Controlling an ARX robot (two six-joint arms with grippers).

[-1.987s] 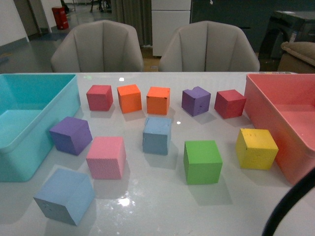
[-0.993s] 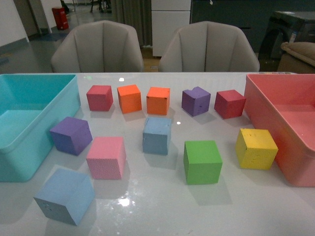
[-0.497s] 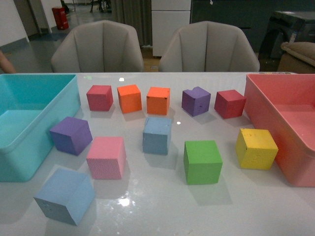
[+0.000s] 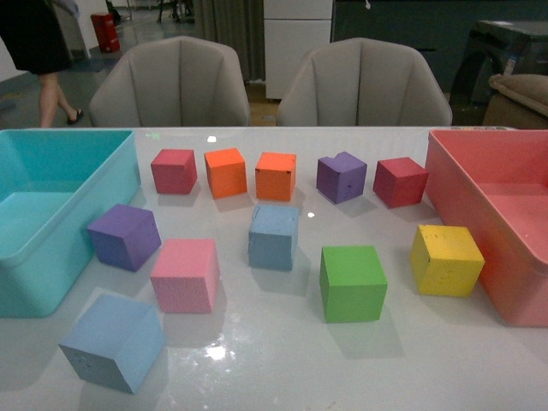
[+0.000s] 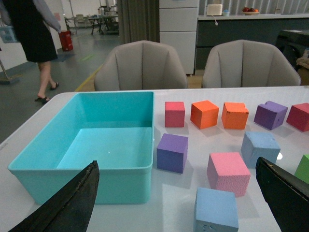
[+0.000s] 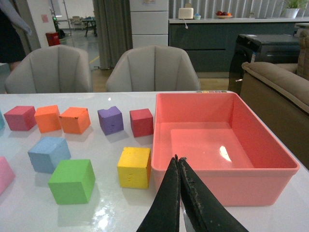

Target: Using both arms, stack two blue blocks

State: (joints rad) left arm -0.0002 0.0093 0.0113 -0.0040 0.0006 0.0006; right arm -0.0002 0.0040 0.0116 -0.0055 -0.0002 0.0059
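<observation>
Gaping left gripper [image 5: 176, 165], right gripper [image 6: 176, 161] pinched together

Left jaws spread wide, right jaws pressed together

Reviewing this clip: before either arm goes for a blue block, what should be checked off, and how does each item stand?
1. Both blue blocks uncovered on the table: ok, near blue block and centre blue block have nothing on them.
2. Left gripper open and empty: ok.
3. Right gripper open: not ok, its jaws are shut, holding nothing.
4. Finger room at the near blue block: ok, the pink cube sits apart from it.
5. Bystander away from the table: ok, the person is beyond the chairs.
</observation>
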